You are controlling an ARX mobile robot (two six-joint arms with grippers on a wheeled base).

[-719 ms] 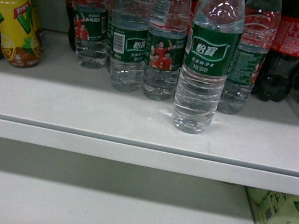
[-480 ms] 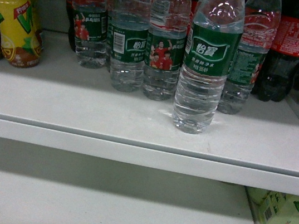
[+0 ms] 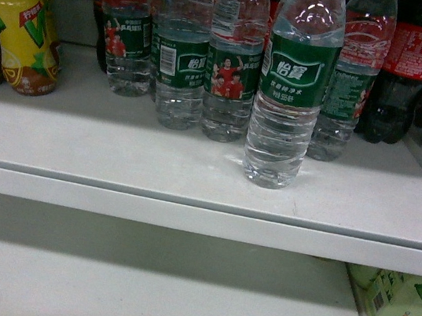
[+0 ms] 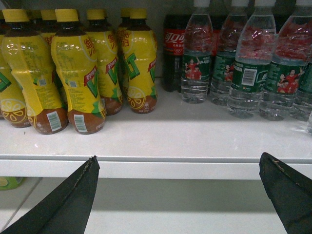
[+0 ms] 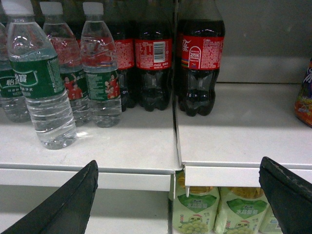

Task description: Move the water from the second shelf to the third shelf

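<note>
Clear water [image 3: 295, 83] stands upright on shelf [image 3: 155, 158]; both grippers [image 4: 178, 165] [image 5: 178, 168] gape, empty.

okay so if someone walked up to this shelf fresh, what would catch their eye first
Likely the water bottle standing alone near the shelf's front edge, ahead of the row of matching bottles. Next, the bright yellow tea bottles crowded at the left, and the dark cola bottles to the right of the water.
</note>
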